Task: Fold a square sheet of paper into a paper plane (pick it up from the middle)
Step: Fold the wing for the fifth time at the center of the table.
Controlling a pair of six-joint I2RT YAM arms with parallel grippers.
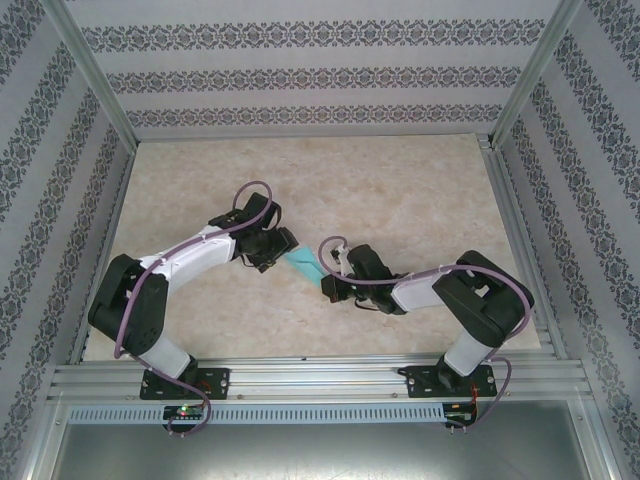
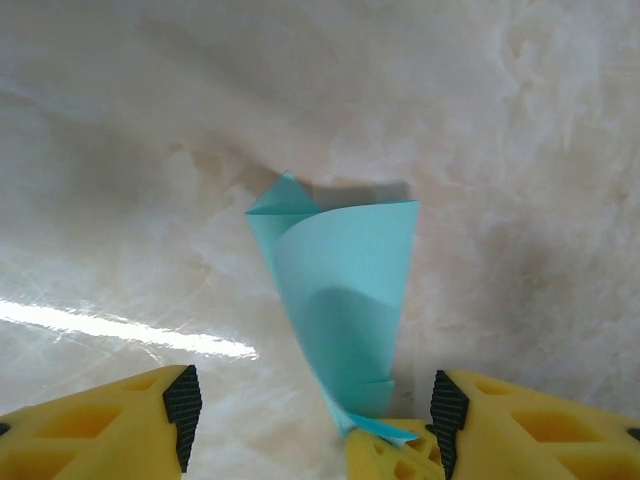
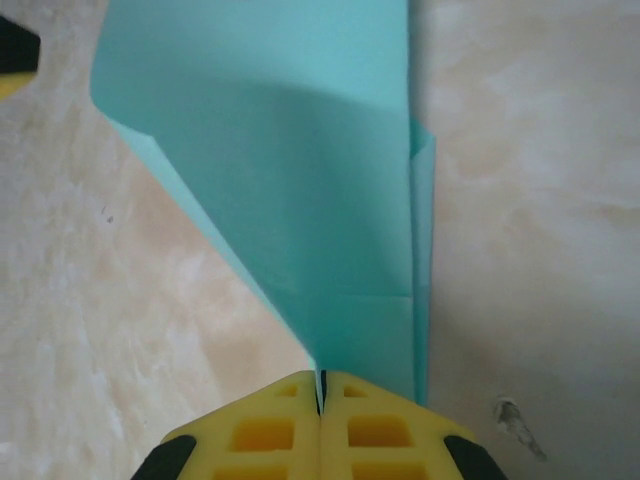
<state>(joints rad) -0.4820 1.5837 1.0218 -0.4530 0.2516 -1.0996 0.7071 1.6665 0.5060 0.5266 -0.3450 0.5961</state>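
The teal paper plane (image 1: 303, 265) is a narrow, part-folded dart lying on the table between the two grippers. My right gripper (image 1: 327, 281) is shut on its pointed near end, with the yellow fingertips (image 3: 290, 420) pressed together on the paper (image 3: 290, 180). In the left wrist view the plane (image 2: 345, 290) stretches away from me, one flap curling up off the table. My left gripper (image 2: 315, 420) is open, one pad (image 2: 182, 412) on each side of the paper without touching it. The right gripper's yellow tip (image 2: 385, 455) shows at the paper's near point. In the top view the left gripper (image 1: 282, 243) is at the wide end.
The beige marbled tabletop (image 1: 400, 190) is bounded by patterned walls and metal frame rails (image 1: 300, 378) along the near edge. Both arms bend inward toward the table's middle. A small mark (image 3: 515, 418) sits on the table right of the right gripper.
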